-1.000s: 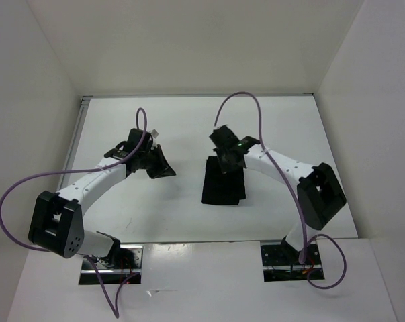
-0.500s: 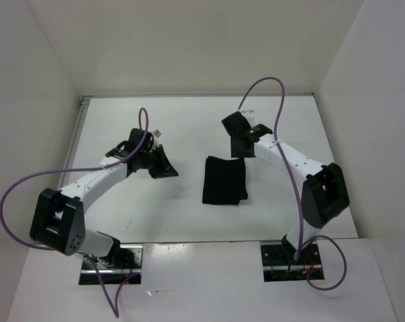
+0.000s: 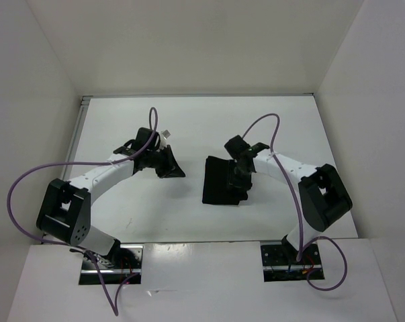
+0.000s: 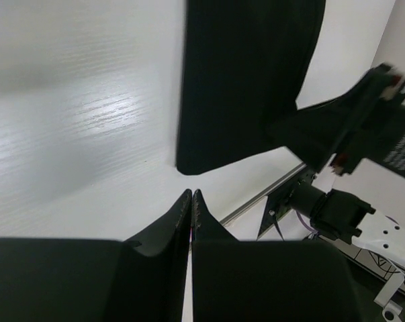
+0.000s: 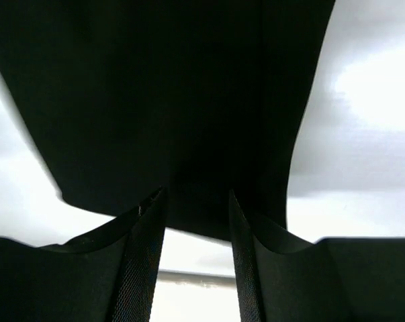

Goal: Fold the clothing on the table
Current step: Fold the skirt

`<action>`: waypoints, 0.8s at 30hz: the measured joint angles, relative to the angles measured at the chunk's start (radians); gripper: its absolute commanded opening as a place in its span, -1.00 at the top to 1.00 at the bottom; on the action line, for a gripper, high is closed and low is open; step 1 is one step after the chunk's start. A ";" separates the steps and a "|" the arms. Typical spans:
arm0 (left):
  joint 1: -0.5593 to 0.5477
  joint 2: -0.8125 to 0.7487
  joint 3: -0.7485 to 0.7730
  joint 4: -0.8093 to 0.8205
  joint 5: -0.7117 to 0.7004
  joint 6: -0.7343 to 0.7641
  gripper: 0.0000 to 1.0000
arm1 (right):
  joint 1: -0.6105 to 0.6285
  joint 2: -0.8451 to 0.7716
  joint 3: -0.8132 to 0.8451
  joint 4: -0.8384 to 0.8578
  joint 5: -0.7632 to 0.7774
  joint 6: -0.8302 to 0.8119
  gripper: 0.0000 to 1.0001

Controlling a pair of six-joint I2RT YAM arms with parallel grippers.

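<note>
Right end effector point(image 3: 241, 178) back over clothing point(image 3: 219, 189).

I see plain white walls on three sides: a back wall point(image 3: 195, 47), a left wall point(image 3: 27, 121) and a right wall point(image 3: 370, 121). A thin metal strip point(image 3: 75, 141) runs along the foot of the left wall up to the back corner. Nearest my overhead camera lies a white board point(image 3: 202, 282) with two rectangular cutouts, showing a left metal plate point(image 3: 131, 258) and a right metal plate point(image 3: 273, 258)
</note>
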 measured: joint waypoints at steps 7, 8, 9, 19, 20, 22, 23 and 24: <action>0.000 0.004 0.000 0.003 0.016 0.026 0.64 | 0.024 0.001 -0.108 -0.020 -0.084 0.078 0.09; 0.000 0.005 0.000 0.003 0.021 0.029 0.54 | 0.025 0.002 -0.109 -0.019 -0.086 0.085 0.09; 0.000 0.005 0.000 0.003 0.027 0.035 0.35 | 0.025 0.002 -0.108 -0.019 -0.084 0.091 0.09; 0.002 -0.261 -0.143 0.088 0.041 0.029 -0.38 | -0.034 -0.428 0.129 -0.039 0.009 0.130 -0.25; 0.005 -0.311 -0.159 0.090 0.036 0.024 -0.51 | -0.073 -0.536 0.126 -0.012 0.018 0.140 -0.31; 0.013 -0.411 -0.186 0.097 0.015 0.014 -0.81 | -0.156 -0.758 0.076 0.060 0.032 0.171 -0.33; 0.021 -0.462 -0.195 0.099 0.005 0.005 -0.89 | -0.192 -0.889 0.029 0.095 0.035 0.193 -0.36; 0.025 -0.495 -0.198 0.100 -0.003 -0.001 -1.00 | -0.210 -0.985 -0.011 0.113 0.031 0.211 -0.36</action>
